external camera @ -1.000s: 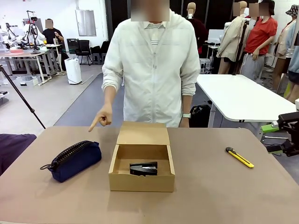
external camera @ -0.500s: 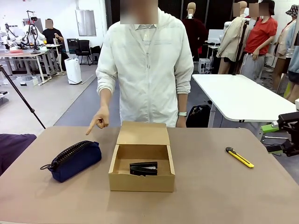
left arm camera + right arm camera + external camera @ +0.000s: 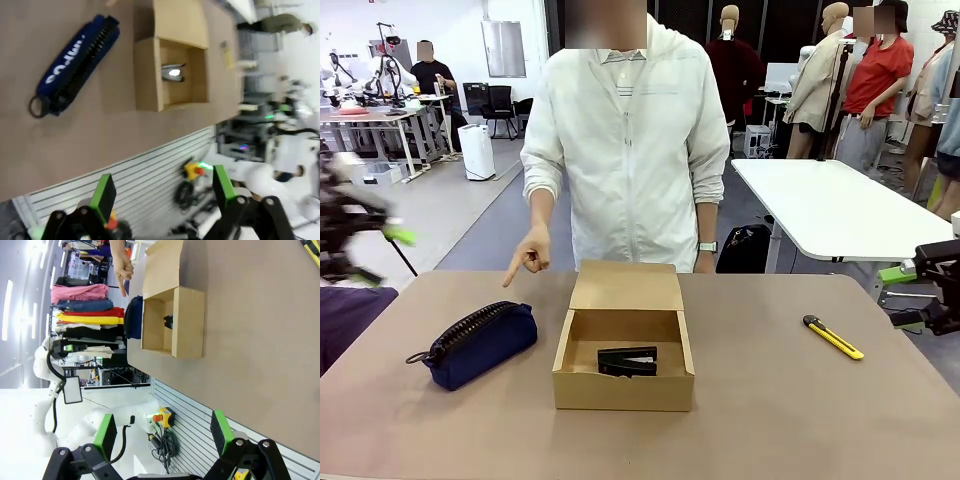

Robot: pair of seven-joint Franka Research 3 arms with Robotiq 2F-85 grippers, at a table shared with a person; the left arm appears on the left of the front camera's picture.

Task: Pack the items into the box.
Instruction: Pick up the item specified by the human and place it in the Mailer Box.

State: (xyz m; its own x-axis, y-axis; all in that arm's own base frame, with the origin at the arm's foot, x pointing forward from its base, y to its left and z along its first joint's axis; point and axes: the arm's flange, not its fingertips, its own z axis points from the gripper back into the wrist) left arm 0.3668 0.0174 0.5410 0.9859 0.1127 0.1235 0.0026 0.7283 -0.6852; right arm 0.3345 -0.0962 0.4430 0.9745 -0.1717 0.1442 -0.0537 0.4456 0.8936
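left tool (image 3: 163, 189) and right tool (image 3: 163, 431) both gape apart, empty. black stapler (image 3: 627, 360) lies in the box (image 3: 620, 391); pouch (image 3: 480, 343) near the left edge of the tabletop (image 3: 780, 420).

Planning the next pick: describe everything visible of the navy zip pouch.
The navy pouch is a long, plump fabric case with a dark zip along its top, a metal ring at its left end and white lettering on one side. It lies on the table, left of the cardboard box and apart from it. A person's pointing hand hovers beyond it, not touching.
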